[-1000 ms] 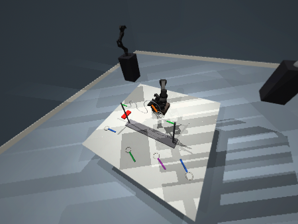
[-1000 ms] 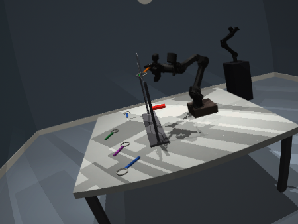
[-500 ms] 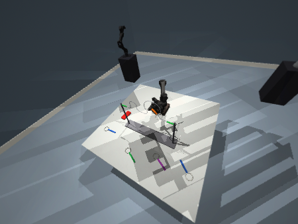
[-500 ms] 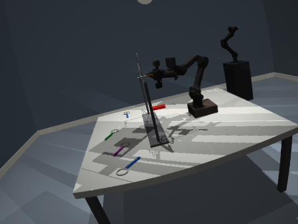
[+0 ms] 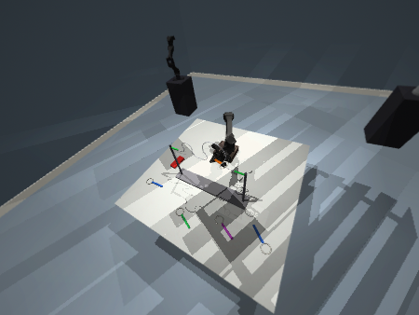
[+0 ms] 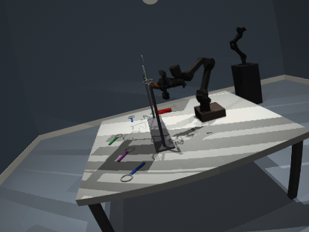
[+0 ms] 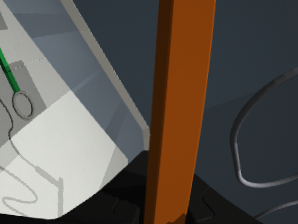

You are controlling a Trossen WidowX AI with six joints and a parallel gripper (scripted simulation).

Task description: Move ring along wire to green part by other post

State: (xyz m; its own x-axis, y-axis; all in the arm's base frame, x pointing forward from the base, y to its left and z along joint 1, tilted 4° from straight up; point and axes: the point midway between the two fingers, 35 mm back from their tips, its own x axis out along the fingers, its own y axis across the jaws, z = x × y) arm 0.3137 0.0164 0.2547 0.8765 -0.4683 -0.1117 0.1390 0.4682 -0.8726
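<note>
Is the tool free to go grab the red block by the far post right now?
Probably not: the tool is shut on the orange handle, high above the table, so it would have to let go first; the red block lies unobstructed below.

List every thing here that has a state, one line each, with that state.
Gripper: shut on the orange handle.
Orange handle: gripped, held off the table.
Ring: raised, beside the posts in the exterior view; contact with the wire cannot be told.
Red block: lying flat on the table.
Purple-handled ring: lying flat, untouched.
Green-handled ring: lying flat, untouched.
Two blue-handled rings: lying flat, untouched.
</note>
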